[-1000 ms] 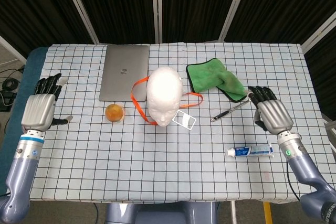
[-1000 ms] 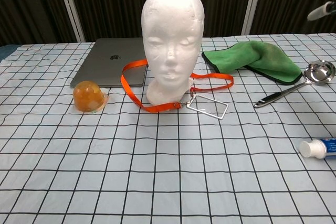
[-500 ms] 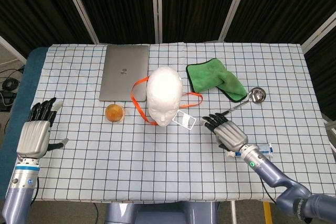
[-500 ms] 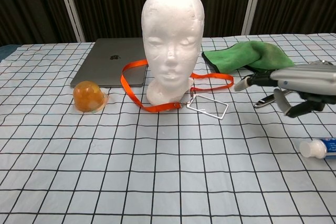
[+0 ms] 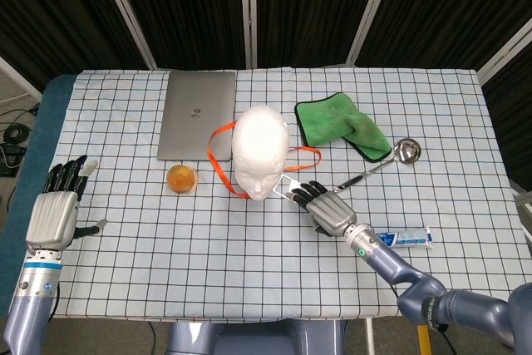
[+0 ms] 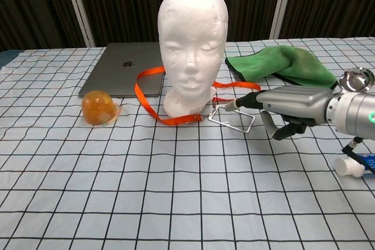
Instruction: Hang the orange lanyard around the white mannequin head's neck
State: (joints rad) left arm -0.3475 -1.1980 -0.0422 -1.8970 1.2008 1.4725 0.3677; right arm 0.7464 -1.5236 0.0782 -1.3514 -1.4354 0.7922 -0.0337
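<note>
A: Step?
B: Reach phase. Right hand (image 6: 290,108) low over the table, fingers (image 5: 301,192) extended and apart, holding nothing; tips at the clear badge holder (image 6: 233,119), contact unclear.
A: Lanyard?
B: Orange lanyard (image 5: 223,164) flat on the table, looped around the base of the white mannequin head (image 5: 261,151) just beyond the fingertips. Not lifted onto the neck.
A: Left?
B: Left hand (image 5: 53,214) idle, fingers spread, nothing held, well apart from everything.
A: Next?
B: Probably pinch badge or strap by the clip, then lift the loop over the head.
</note>
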